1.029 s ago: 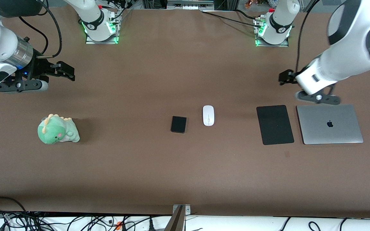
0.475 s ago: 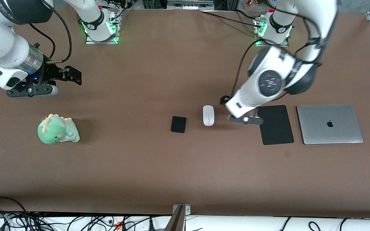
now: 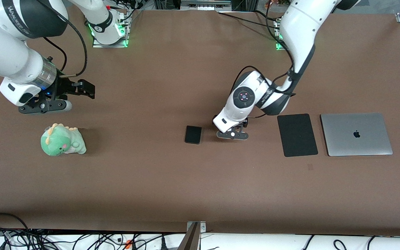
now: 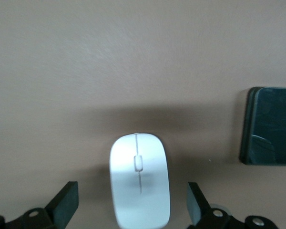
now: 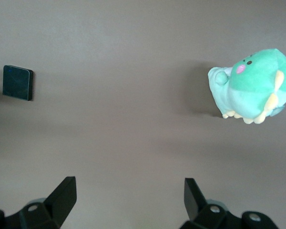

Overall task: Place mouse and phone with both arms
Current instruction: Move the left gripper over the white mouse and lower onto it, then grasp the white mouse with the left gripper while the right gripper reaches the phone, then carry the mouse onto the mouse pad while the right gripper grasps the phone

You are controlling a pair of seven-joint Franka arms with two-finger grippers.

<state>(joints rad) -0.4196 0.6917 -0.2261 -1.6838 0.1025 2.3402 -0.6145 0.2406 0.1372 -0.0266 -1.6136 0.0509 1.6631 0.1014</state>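
Jaws spread wide, both grippers | left gripper (image 4: 133, 207) above mouse (image 4: 139, 179) | right gripper (image 5: 126, 200) above bare table (image 3: 151, 180)

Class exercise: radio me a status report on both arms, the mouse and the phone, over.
Left pincer open, above the mouse. Right pincer open, above bare table near the plush dinosaur. Phone untouched. Nothing obstructing.

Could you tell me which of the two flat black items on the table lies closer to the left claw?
The phone, the small black slab beside the left claw. The larger black mat lies toward the laptop.
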